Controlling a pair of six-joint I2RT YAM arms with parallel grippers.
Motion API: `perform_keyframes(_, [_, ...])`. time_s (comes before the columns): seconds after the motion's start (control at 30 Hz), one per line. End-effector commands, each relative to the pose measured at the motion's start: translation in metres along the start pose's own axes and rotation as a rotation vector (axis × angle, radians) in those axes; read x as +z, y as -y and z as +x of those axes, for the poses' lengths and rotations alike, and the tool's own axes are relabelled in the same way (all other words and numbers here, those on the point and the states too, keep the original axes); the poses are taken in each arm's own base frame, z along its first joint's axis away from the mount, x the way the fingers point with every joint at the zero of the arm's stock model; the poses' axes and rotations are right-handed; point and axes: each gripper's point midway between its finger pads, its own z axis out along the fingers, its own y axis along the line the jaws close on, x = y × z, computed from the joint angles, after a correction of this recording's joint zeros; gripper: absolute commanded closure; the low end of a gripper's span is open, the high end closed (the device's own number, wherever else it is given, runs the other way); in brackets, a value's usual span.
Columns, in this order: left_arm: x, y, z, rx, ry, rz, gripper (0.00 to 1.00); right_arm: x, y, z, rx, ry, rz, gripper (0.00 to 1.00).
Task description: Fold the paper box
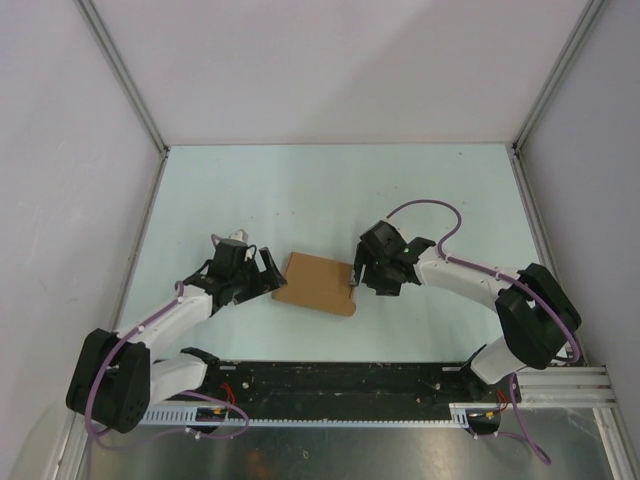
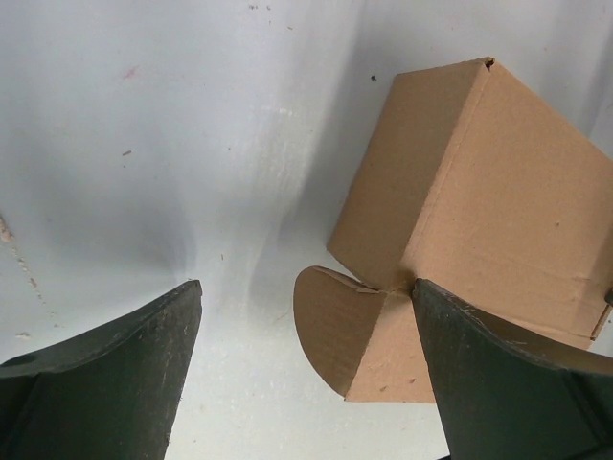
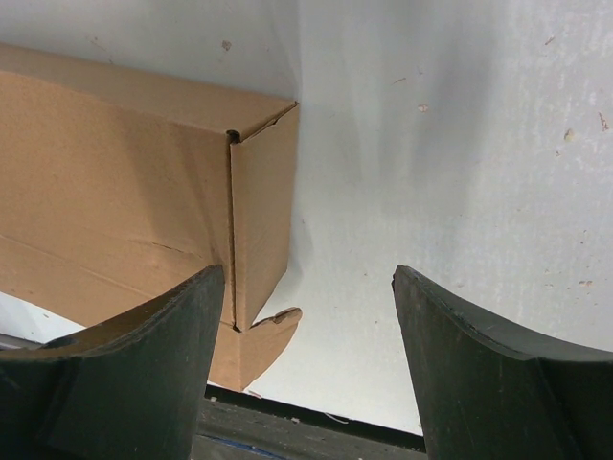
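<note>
The paper box (image 1: 318, 283) is a plain brown cardboard carton lying on the table between my two arms, its front flap not yet tucked in. In the left wrist view the box (image 2: 479, 211) fills the right side, with a rounded tab (image 2: 335, 321) sticking out at its near corner. In the right wrist view the box (image 3: 124, 192) fills the left side, with a small rounded tab (image 3: 259, 345) at its near corner. My left gripper (image 1: 268, 272) is open and empty, just left of the box. My right gripper (image 1: 360, 278) is open and empty, at the box's right edge.
The pale table (image 1: 330, 190) is walled by white panels at the back and both sides. A black rail (image 1: 340, 385) with the arm bases runs along the near edge and also shows in the right wrist view (image 3: 316, 426).
</note>
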Motion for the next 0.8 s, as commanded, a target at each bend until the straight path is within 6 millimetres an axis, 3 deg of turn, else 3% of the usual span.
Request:
perform_keyframes(0.0, [-0.002, -0.004, -0.011, 0.028, 0.044, -0.028, 0.05, -0.005, -0.001, -0.004, -0.013, 0.025, -0.004, 0.23])
perform_keyframes(0.3, [-0.028, 0.026, -0.042, 0.031, 0.157, 0.071, 0.04, -0.019, -0.012, -0.007, -0.011, 0.038, -0.063, 0.23])
perform_keyframes(0.63, [-0.020, 0.018, -0.049, 0.021, 0.158, 0.007, 0.04, -0.017, -0.015, -0.005, 0.004, 0.036, -0.065, 0.23])
perform_keyframes(0.73, [-0.020, 0.026, -0.058, 0.008, 0.182, 0.029, 0.03, -0.014, -0.014, -0.003, 0.011, 0.045, -0.074, 0.23])
perform_keyframes(0.77, [-0.019, 0.028, -0.061, 0.016, 0.194, 0.038, 0.03, -0.016, -0.025, -0.005, 0.013, 0.056, -0.134, 0.23])
